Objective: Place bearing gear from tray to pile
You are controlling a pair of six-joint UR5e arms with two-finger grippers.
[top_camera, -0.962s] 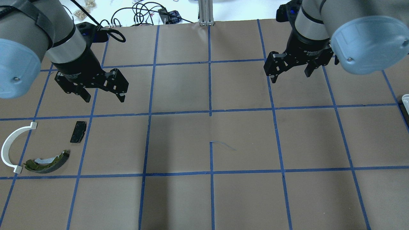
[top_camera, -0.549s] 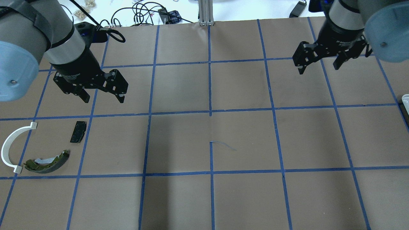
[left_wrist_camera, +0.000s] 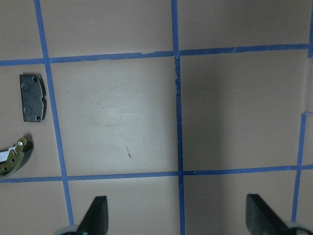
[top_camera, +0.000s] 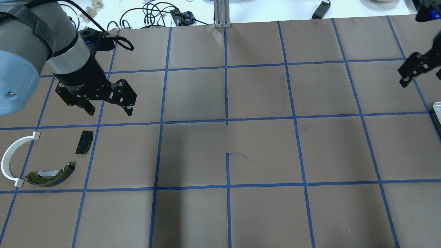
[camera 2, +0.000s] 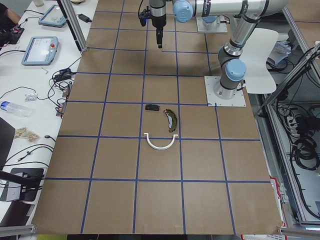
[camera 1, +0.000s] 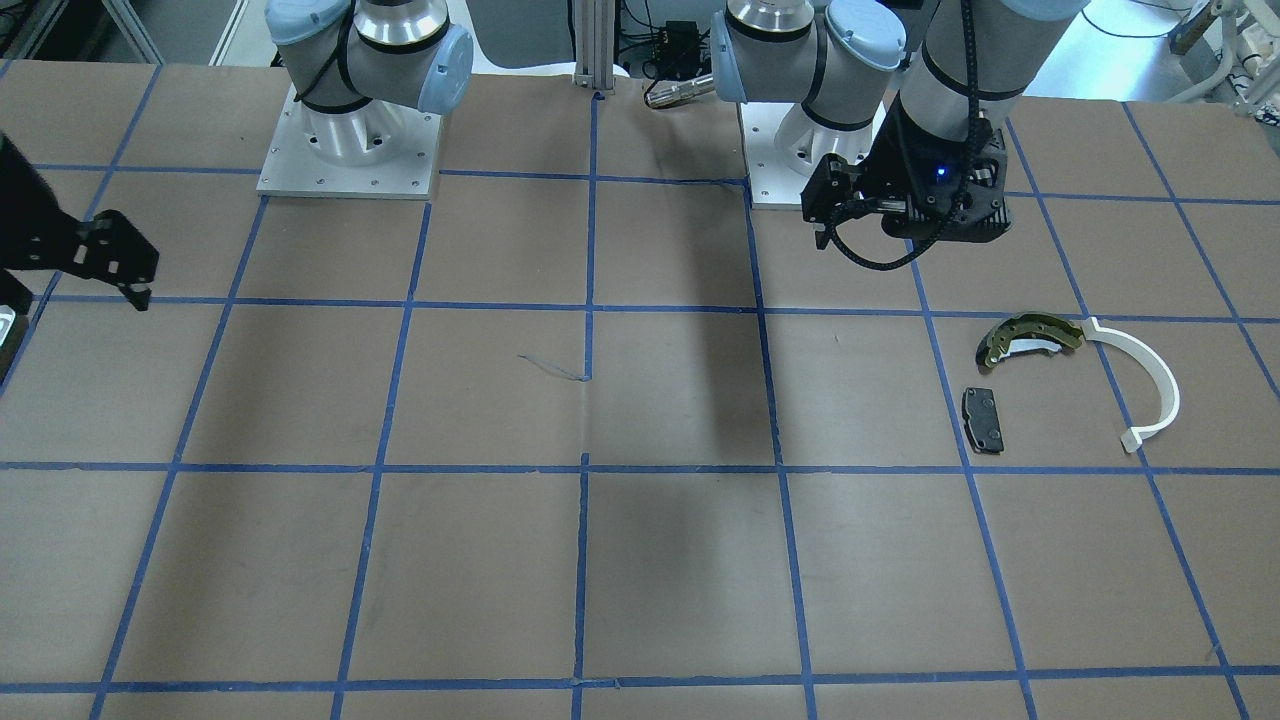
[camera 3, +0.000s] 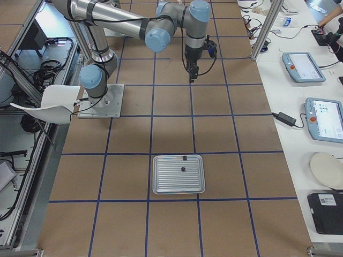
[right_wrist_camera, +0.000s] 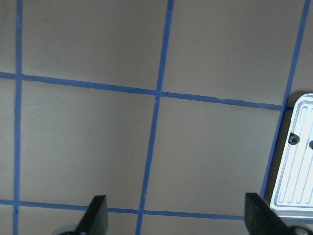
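Observation:
The tray (camera 3: 178, 174) is a ribbed silver one at the table's right end, seen as a sliver in the overhead view (top_camera: 437, 106). A small black toothed gear (right_wrist_camera: 294, 138) lies on it, also seen in the exterior right view (camera 3: 184, 158), beside a second small dark part (camera 3: 183, 169). The pile is a brake shoe (top_camera: 51, 171), a white arc (top_camera: 9, 158) and a black pad (top_camera: 84, 142). My left gripper (top_camera: 109, 112) is open and empty, raised just behind the pad. My right gripper (right_wrist_camera: 178, 223) is open and empty, left of the tray.
Blue tape lines grid the brown table cover. Cables and small items (top_camera: 151, 13) lie beyond the table's far edge. The two arm bases (camera 1: 345, 150) stand at the robot's side. Tablets (camera 3: 303, 67) sit on a side bench.
My right arm has swung far to the right, toward the tray, and is mostly out of the overhead view. My left gripper has shifted slightly. Both stay open.

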